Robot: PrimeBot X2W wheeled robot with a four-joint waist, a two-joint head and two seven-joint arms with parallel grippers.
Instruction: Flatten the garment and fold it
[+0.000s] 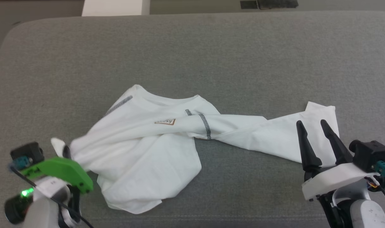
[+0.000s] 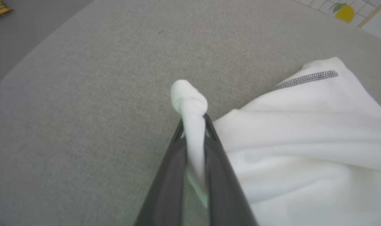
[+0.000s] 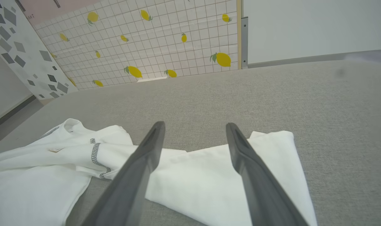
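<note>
Across the grey fabric counter (image 1: 211,47) sprawls the crumpled white garment (image 1: 148,139) — its bunched left corner pinched tight in the left hand (image 2: 194,125), while the right hand (image 1: 311,123), fingers spread wide, sits over its right end — gripping nothing.

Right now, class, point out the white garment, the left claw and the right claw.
white garment (image 1: 141,148), head view, on its crumpled body.
left claw (image 2: 194,121), left wrist view, between fingertips pinching the garment.
right claw (image 3: 195,124), right wrist view, between its open fingertips.
</note>
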